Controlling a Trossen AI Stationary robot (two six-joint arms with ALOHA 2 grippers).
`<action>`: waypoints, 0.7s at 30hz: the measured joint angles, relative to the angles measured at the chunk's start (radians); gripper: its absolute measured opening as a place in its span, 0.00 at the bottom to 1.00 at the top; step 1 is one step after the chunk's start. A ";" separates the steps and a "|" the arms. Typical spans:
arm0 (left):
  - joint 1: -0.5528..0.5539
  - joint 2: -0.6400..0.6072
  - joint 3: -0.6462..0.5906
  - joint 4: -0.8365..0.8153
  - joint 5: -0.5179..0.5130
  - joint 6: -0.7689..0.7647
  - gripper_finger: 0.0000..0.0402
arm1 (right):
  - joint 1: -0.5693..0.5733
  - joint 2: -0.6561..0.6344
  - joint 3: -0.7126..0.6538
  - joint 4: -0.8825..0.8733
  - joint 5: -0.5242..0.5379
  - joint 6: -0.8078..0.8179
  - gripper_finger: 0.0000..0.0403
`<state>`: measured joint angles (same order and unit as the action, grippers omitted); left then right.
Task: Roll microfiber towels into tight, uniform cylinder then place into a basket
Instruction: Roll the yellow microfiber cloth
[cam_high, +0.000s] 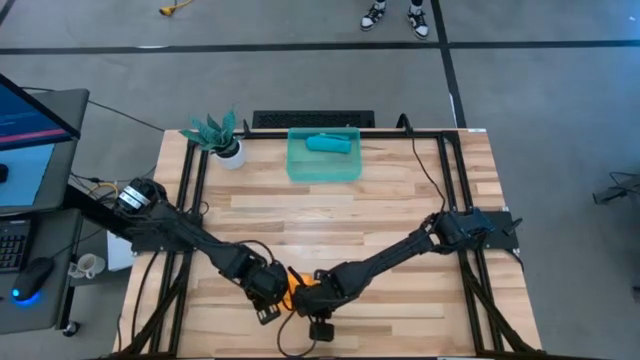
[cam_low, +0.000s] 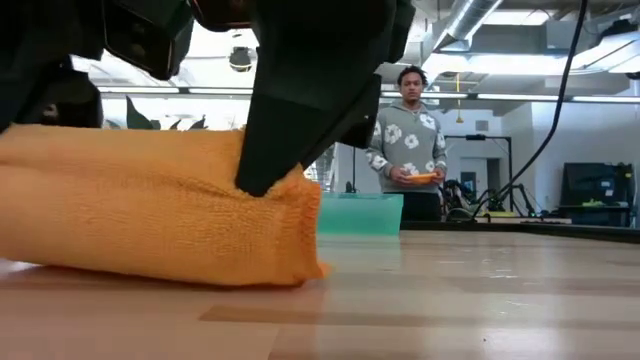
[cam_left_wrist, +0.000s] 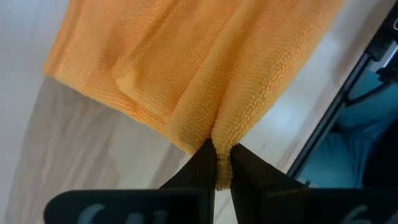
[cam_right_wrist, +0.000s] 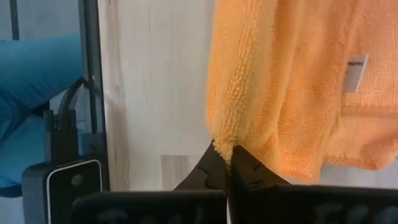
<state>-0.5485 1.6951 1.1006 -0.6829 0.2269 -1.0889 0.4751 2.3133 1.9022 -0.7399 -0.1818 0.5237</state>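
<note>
Gripping the orange towel (cam_high: 301, 284) from both ends, the two hands met near the surface's (cam_high: 400, 230) six o'clock edge. The left hand (cam_left_wrist: 216, 163) had its fingers closed on one edge of the cloth, and the right hand (cam_right_wrist: 225, 159) was closed on another. In the low view the towel lay as a loose, thick roll, its long axis running from nine to three o'clock. The basket (cam_high: 323, 161) stood well away toward twelve o'clock, with the teal-blue towel (cam_high: 328, 143) already rolled inside it. Judged from this, both arms were equally close, and the carry would run toward twelve.
</note>
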 joint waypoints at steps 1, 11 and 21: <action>0.003 0.000 -0.001 0.000 0.001 0.014 0.05 | 0.003 0.000 0.000 -0.001 0.000 -0.003 0.02; 0.005 0.000 0.000 0.014 -0.045 0.106 0.02 | 0.027 -0.010 -0.001 -0.026 0.061 -0.021 0.01; 0.074 -0.004 -0.084 0.025 -0.026 0.127 0.02 | 0.010 -0.044 -0.002 -0.098 0.267 0.034 0.01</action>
<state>-0.4747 1.6909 1.0162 -0.6575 0.2010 -0.9619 0.4856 2.2694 1.9001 -0.8378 0.0848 0.5578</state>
